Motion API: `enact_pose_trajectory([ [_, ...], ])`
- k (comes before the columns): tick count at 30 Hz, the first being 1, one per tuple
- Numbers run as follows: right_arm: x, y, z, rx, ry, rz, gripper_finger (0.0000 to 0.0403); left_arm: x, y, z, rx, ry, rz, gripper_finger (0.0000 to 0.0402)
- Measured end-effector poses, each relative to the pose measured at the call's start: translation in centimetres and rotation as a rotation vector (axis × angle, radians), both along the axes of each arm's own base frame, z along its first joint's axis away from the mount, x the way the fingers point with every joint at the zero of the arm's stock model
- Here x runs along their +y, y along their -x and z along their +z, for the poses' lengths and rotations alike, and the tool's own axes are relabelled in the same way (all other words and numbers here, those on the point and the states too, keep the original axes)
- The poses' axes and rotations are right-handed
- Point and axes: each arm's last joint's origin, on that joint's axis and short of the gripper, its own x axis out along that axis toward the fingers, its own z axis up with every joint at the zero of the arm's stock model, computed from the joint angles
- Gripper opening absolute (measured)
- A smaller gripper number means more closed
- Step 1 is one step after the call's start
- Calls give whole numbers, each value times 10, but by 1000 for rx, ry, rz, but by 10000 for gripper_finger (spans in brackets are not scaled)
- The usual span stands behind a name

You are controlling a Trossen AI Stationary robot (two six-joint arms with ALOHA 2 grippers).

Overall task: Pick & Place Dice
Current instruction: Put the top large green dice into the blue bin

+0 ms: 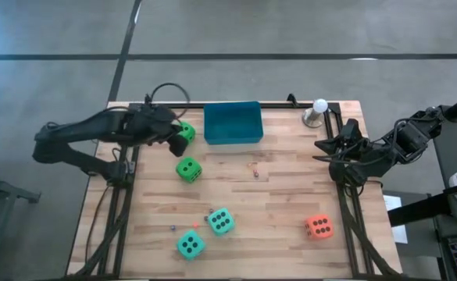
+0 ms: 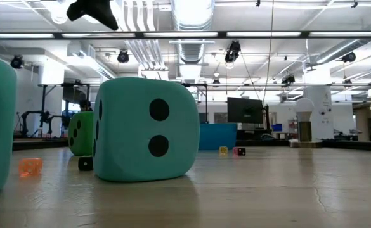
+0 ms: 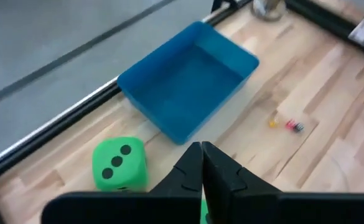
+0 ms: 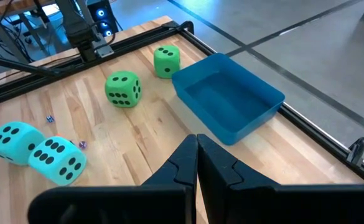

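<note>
The pale wooden table (image 1: 275, 211) carries an empty blue plastic tray (image 1: 233, 123) at its far edge. Five soft dice lie outside it: two bright green (image 1: 187, 168), two teal (image 1: 221, 221), one orange-red (image 1: 319, 226). Both grippers' fingers, left (image 1: 179, 144) and right (image 1: 323, 150), are pressed together, holding nothing.
</note>
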Motion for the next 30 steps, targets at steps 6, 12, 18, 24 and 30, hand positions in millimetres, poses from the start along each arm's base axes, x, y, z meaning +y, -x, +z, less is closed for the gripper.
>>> enact_pose_trajectory([
  [6, 0, 0, 0, -1, -1, 0, 8, 18, -20, -3, 114, 137, 5, 6],
  [12, 0, 0, 0, -1, -1, 0, 8, 40, -27, -20, 221, 193, 62, 5],
  [18, 0, 0, 0, -1, 0, 0, 8, 60, -34, -37, 306, 264, 96, 11],
  [24, 0, 0, 0, -1, -1, 0, 8, 80, -35, -61, 348, 362, 146, 32],
  [30, 0, 0, 0, -1, -1, 0, 8, 98, -32, -85, 338, 389, 175, 87],
])
